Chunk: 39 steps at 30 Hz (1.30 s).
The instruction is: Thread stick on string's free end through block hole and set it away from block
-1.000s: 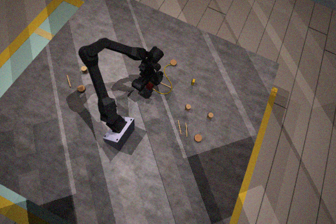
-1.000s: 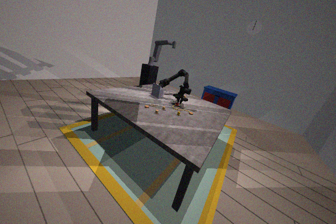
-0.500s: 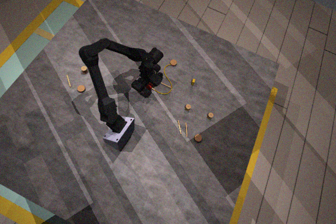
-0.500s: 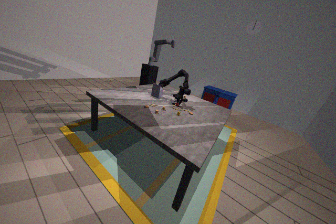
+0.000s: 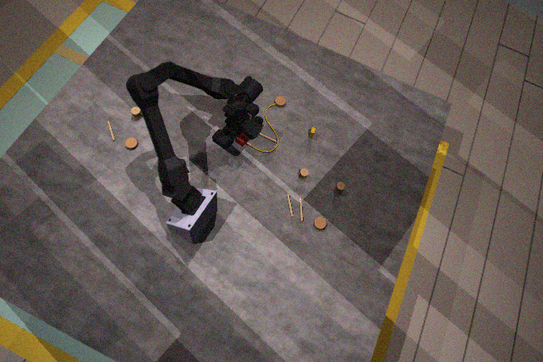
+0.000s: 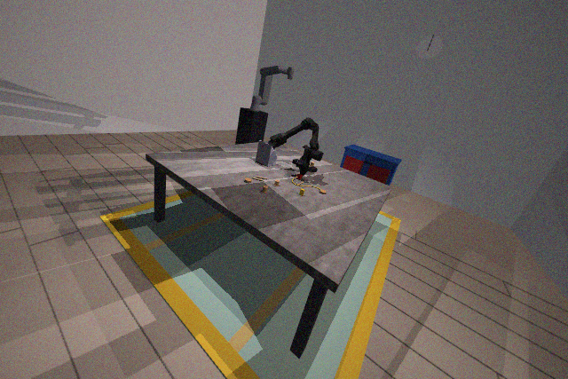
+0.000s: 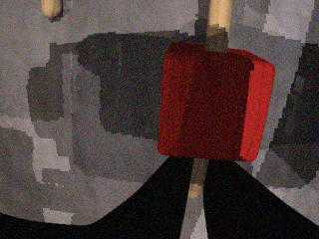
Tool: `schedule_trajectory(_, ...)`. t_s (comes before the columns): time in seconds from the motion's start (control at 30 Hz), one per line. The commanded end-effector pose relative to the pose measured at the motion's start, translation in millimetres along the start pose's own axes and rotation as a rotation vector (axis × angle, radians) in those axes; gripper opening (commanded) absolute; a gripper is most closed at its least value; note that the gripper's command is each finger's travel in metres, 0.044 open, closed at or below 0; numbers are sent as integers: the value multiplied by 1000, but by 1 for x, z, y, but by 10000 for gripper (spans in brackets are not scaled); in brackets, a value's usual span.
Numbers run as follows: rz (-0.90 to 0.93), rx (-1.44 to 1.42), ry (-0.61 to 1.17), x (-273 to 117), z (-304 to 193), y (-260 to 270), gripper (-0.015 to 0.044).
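Between my base (image 5: 212, 192) (image 6: 262, 151) and the bench's right edge in the exterior view, the red block (image 5: 241, 140) (image 6: 300, 177) (image 7: 214, 102) stands on the bench (image 5: 280, 305) (image 6: 320, 241), directly below my gripper (image 5: 237, 146) (image 6: 301, 174) (image 7: 197, 157). The stick (image 5: 248, 143) (image 7: 195, 190) passes through the block: its thicker length shows beyond the far face, and its tip emerges on my side, between my fingertips. My fingers are drawn in to a narrow gap and grip this projecting end, close against the block; whether they touch the block I cannot tell. The yellow string (image 5: 266, 150) (image 6: 311, 185) curves from the stick's other end to the button (image 5: 279, 100) (image 6: 322, 192), which lies nearer the bench's near corner in the exterior view. The loose stick (image 5: 268, 137) (image 7: 52, 7) lies beside the block, between it and the string's bend. The wrist view cuts off the stick's far end; my gripper partly covers the block in the top view. In the exterior view the held end is too small to make out.
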State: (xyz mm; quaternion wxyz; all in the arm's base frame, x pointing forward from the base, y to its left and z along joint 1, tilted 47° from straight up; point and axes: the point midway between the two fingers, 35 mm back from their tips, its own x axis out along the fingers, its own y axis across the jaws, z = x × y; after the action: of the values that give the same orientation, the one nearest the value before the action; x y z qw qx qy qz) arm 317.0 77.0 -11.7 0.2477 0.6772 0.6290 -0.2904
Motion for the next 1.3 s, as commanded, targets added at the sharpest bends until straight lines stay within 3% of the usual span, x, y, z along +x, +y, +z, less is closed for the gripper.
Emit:
schedule_trajectory(0.0,0,-21,-36,1,-1,-1,0)
schedule_trajectory(1.27,0,-21,-34,0,-37,-2,0)
